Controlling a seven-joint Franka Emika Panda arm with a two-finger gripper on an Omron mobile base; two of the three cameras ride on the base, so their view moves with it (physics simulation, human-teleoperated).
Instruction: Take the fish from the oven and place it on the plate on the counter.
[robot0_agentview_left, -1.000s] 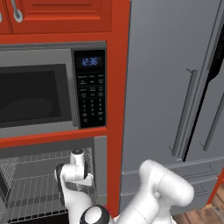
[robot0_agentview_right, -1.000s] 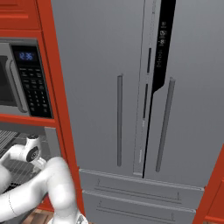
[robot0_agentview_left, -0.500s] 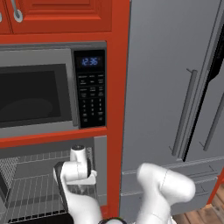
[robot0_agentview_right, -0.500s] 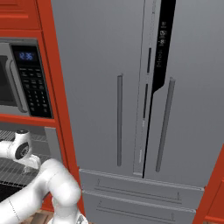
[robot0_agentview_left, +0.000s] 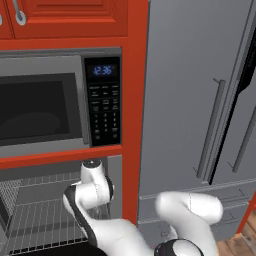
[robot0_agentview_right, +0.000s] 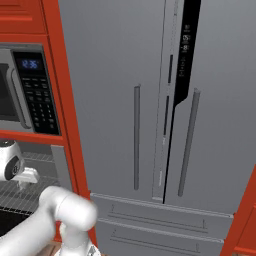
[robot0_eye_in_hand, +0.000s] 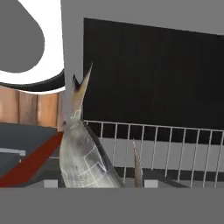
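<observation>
A tall grey steel refrigerator (robot0_agentview_right: 150, 100) with long vertical bar handles and a black control strip is seen taking up the right part of both base views, framed by red wooden cabinetry (robot0_agentview_left: 132, 100). To its left a grey microwave (robot0_agentview_left: 55, 105) with a black keypad and a blue clock is set into the red frame. Below the microwave the grey steel built-in oven (robot0_agentview_left: 116, 180) is seen standing open, its wire racks (robot0_agentview_left: 35, 220) exposed. The white arm (robot0_agentview_left: 95, 200) is reached into the oven opening, with its wrist over the racks.

In the hand view the small mottled grey-brown fish (robot0_eye_in_hand: 81, 153) is seen right up against the camera, at the place of the pincer, its forked tail pointing up in that view. Behind it a wire rack (robot0_eye_in_hand: 175, 144) and the oven's dark glass window (robot0_eye_in_hand: 153, 74) are visible. The pincer appears to be closed part-way on the fish; the finger tips themselves are hidden by it.
</observation>
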